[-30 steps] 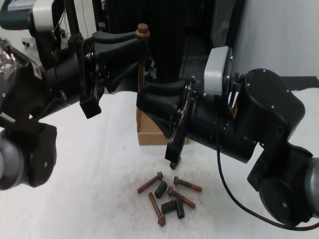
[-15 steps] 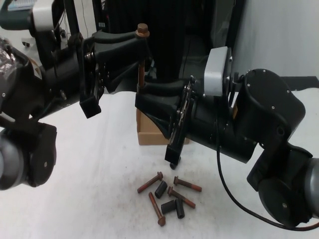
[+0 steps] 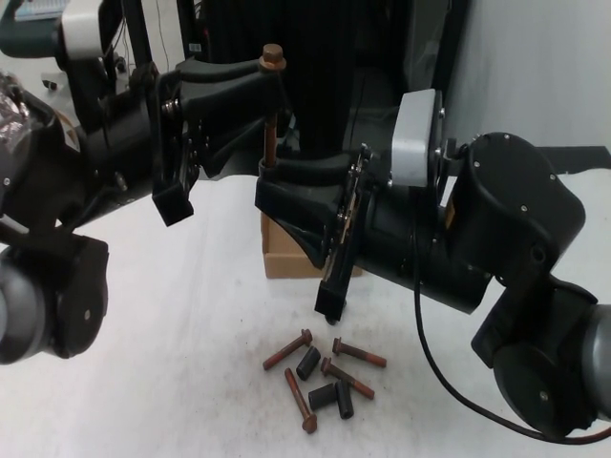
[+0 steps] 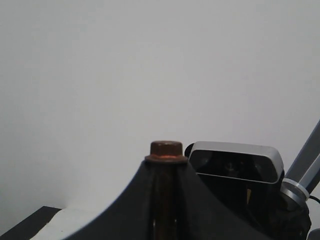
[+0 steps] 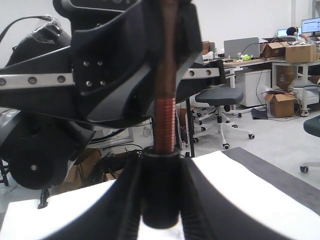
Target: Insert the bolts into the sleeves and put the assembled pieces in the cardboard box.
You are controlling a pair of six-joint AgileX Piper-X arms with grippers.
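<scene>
Straight above the black cylindrical sleeve (image 5: pixel 160 200) clamped in the jaws of the right gripper (image 5: pixel 160 167), the jaws of the left gripper (image 4: pixel 166 175) pinch a rusty brown metal bolt (image 5: pixel 164 100) upright, its threaded tip at the sleeve's mouth.

The left gripper (image 3: pixel 270 72) pinches a rust-brown bolt (image 3: pixel 271 114) just under its head and holds it upright above the white bench (image 3: pixel 191 315). The bolt's lower end meets the mouth of the black sleeve held by the right gripper (image 3: pixel 271 177) directly beneath it. Partly hidden behind that gripper, the cardboard box (image 3: pixel 284 258) sits near the middle of the bench. Toward the near edge lie four loose bolts (image 3: pixel 287 350) (image 3: pixel 360 354) (image 3: pixel 347 378) (image 3: pixel 300 400) with three black sleeves (image 3: pixel 307 363) (image 3: pixel 322 396) (image 3: pixel 345 399) among them, all close together.
</scene>
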